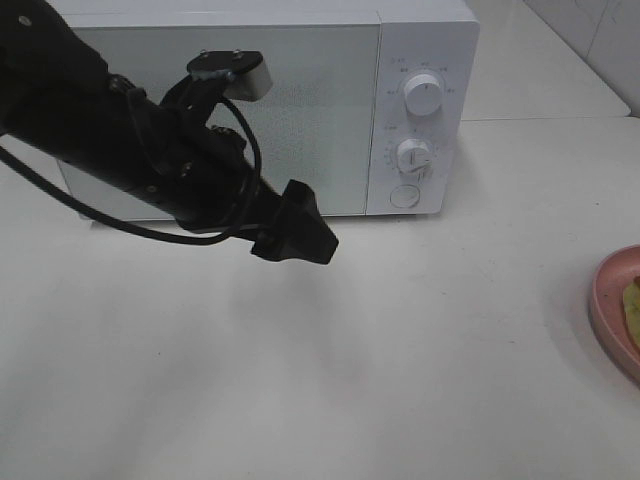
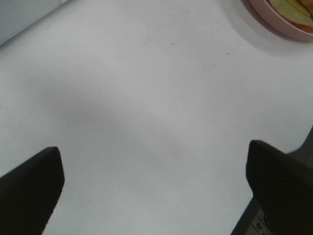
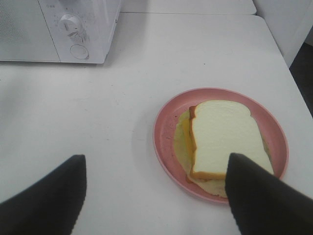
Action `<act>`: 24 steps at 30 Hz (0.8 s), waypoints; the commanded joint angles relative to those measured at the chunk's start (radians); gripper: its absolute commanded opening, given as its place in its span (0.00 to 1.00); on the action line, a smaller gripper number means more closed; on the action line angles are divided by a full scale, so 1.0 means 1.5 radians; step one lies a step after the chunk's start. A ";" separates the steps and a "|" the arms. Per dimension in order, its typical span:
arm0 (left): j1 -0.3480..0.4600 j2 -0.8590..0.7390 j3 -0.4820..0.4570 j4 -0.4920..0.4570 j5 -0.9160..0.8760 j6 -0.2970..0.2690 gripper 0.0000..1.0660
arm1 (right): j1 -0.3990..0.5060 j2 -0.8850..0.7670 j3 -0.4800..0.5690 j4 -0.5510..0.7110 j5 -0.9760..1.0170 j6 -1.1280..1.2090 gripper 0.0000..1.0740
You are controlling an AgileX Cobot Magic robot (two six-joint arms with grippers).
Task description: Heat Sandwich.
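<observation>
The sandwich [image 3: 222,142] lay on a pink plate [image 3: 166,115] at the right edge of the white desk [image 1: 300,380], well apart from the microwave [image 1: 300,60], which stood at the far side with its door shut. The left hand [image 1: 300,238] hung above the bare desk in front of the microwave, its fingers [image 2: 32,188] spread wide and empty. The right hand [image 3: 154,196] hovered near the plate, fingers apart, gripping nothing.
</observation>
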 commanded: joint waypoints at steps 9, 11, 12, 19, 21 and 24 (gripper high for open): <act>0.137 -0.010 0.001 0.061 0.297 -0.073 0.92 | -0.003 -0.018 0.001 0.001 -0.009 -0.003 0.70; 0.160 -0.011 0.001 0.097 0.321 -0.099 0.92 | -0.003 -0.018 0.001 0.001 -0.009 -0.003 0.70; 0.181 -0.018 0.001 0.134 0.333 -0.129 0.92 | -0.003 -0.018 0.001 0.001 -0.009 -0.003 0.70; 0.243 -0.058 0.001 0.233 0.350 -0.240 0.92 | -0.003 -0.018 0.001 0.001 -0.009 -0.003 0.70; 0.279 -0.082 0.005 0.261 0.368 -0.281 0.92 | -0.003 -0.018 0.001 0.001 -0.009 -0.003 0.70; 0.312 -0.101 0.011 0.275 0.376 -0.300 0.92 | -0.003 -0.018 0.001 0.001 -0.009 -0.003 0.70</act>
